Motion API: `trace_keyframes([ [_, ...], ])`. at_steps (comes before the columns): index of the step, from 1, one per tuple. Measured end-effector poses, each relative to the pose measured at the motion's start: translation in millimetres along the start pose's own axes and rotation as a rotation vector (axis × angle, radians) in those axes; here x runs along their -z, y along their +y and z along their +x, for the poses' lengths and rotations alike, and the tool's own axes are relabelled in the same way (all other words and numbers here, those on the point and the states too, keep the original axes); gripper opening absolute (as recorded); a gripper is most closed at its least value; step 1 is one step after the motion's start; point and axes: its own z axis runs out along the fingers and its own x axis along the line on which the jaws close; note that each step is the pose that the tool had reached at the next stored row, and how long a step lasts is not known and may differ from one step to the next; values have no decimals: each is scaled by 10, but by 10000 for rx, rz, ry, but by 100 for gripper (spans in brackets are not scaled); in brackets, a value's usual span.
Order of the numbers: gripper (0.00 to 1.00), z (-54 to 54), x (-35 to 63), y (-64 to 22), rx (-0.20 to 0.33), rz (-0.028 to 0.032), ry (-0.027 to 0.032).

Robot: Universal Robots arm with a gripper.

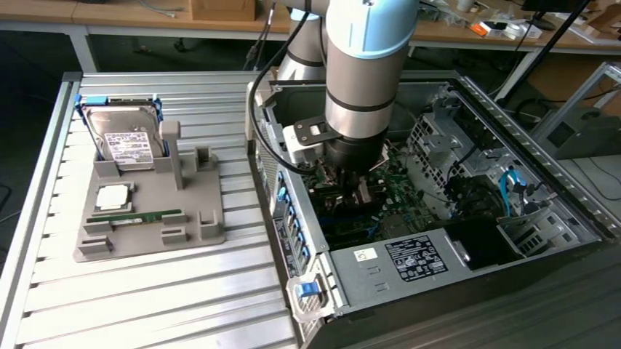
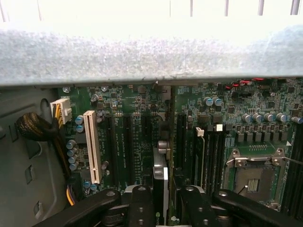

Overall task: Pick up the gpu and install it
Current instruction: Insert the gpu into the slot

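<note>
The gpu (image 2: 160,176) is a thin dark card with a silvery edge, seen edge-on between my two black fingers (image 2: 140,204). My gripper (image 2: 163,201) is shut on it, above the long black slots of the green motherboard (image 2: 137,106). In the exterior view my gripper (image 1: 351,182) reaches down into the open computer case (image 1: 543,196), with the dark gpu (image 1: 365,193) held just over the board. Whether the card's lower edge sits in a slot is hidden.
A grey holder (image 1: 199,218) on the slatted table holds a hard drive (image 1: 121,138), a green memory stick (image 1: 136,216) and a square chip (image 1: 112,195). Inside the case are a power supply (image 1: 412,258), a white slot (image 2: 92,146), an empty processor socket (image 2: 255,178) and cables (image 2: 33,127).
</note>
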Motion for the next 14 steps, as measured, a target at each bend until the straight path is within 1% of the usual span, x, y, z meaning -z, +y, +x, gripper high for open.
trace_keyframes([
  [1, 27, -2, -3, 0, 19, 5, -11],
  [4, 27, -2, -2, 0, 96, -1, -20],
  [14, 27, -2, -2, 0, 111, -2, -18],
])
